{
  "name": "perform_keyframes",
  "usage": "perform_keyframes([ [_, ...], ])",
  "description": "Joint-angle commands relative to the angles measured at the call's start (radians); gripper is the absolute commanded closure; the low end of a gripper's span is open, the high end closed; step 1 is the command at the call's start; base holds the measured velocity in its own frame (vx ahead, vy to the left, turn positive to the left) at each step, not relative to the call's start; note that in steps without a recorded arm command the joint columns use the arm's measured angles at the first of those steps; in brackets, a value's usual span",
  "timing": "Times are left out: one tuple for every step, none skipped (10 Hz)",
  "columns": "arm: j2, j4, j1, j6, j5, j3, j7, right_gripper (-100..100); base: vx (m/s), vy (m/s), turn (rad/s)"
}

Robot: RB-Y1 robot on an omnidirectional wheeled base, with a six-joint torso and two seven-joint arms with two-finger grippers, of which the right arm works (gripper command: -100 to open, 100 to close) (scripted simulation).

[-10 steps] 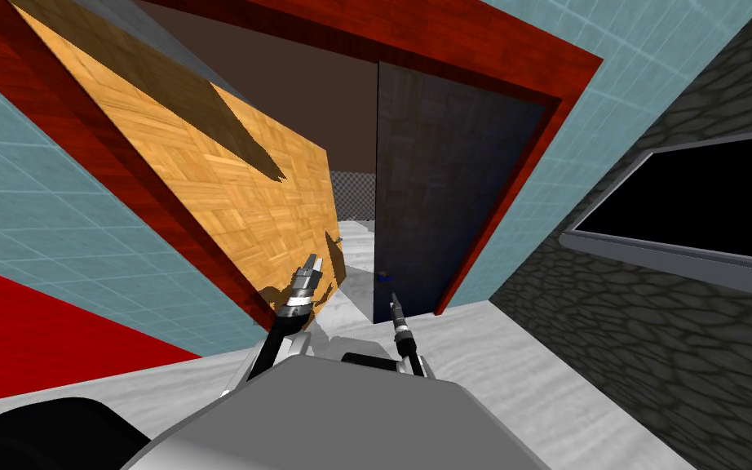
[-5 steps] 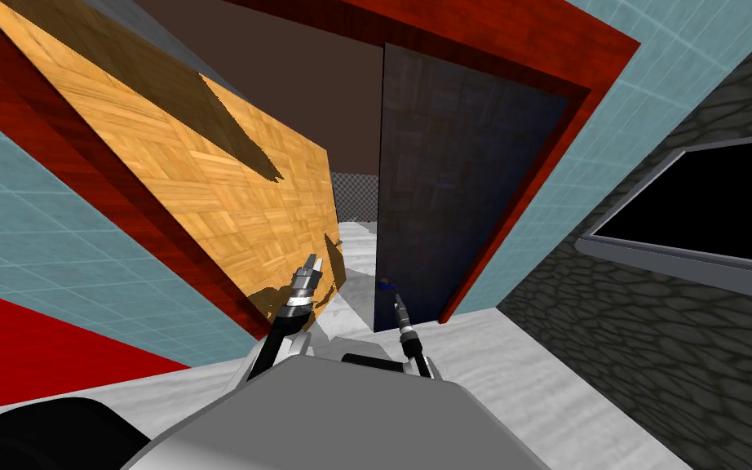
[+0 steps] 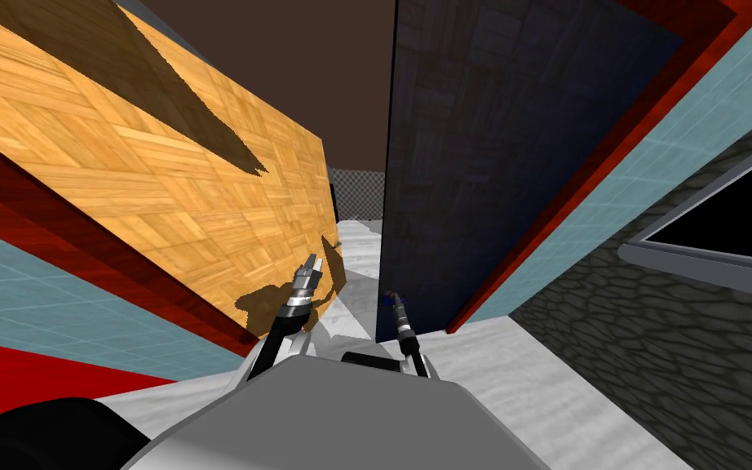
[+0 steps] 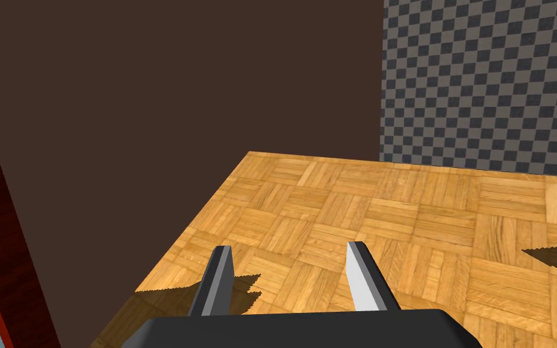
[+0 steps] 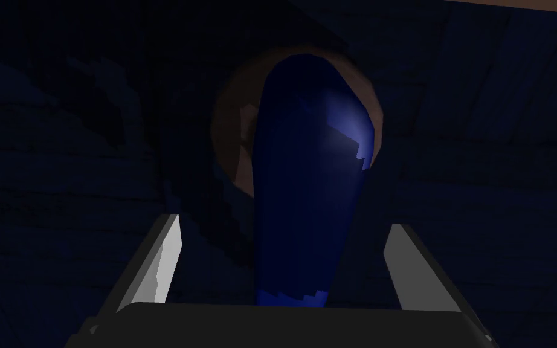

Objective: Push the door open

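- Head view: the dark door (image 3: pixel 480 163) is on my right, in a red frame (image 3: pixel 528 245). A wood panel (image 3: pixel 162 188) is on my left, with a gap between the two. The left gripper (image 3: pixel 311 265) is by the wood panel. The right gripper (image 3: pixel 396 298) is at the door's edge, by a small blue handle (image 3: pixel 384 299).
- Left wrist view: the left gripper (image 4: pixel 289 246) is open over the wood panel (image 4: pixel 392 229) and holds nothing.
- Right wrist view: the right gripper (image 5: pixel 284 222) is open. The handle (image 5: pixel 307 181) sits between its fingers, touching neither. The door (image 5: pixel 60 151) is close behind.
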Motion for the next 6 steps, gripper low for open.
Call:
perform_keyframes([
  [-0.003, 0.001, 0.0, -0.002, 0.0, 0.0, -0.001, 100, -0.009, -0.004, -0.006],
  [-0.003, 0.001, 0.0, -0.002, 0.0, 0.0, -0.001, 100, -0.026, -0.012, 0.01],
  [-0.003, 0.001, 0.0, -0.002, 0.0, 0.0, -0.001, 100, -0.013, -0.008, 0.019],
  [-0.003, 0.001, 0.0, -0.002, 0.0, 0.0, -0.001, 100, 0.0, 0.0, 0.0],
  [-0.003, 0.001, 0.0, -0.002, 0.0, 0.0, -0.001, 100, 0.0, 0.0, 0.0],
  [-0.003, 0.001, 0.0, -0.002, 0.0, 0.0, -0.001, 100, 0.0, 0.0, 0.0],
])
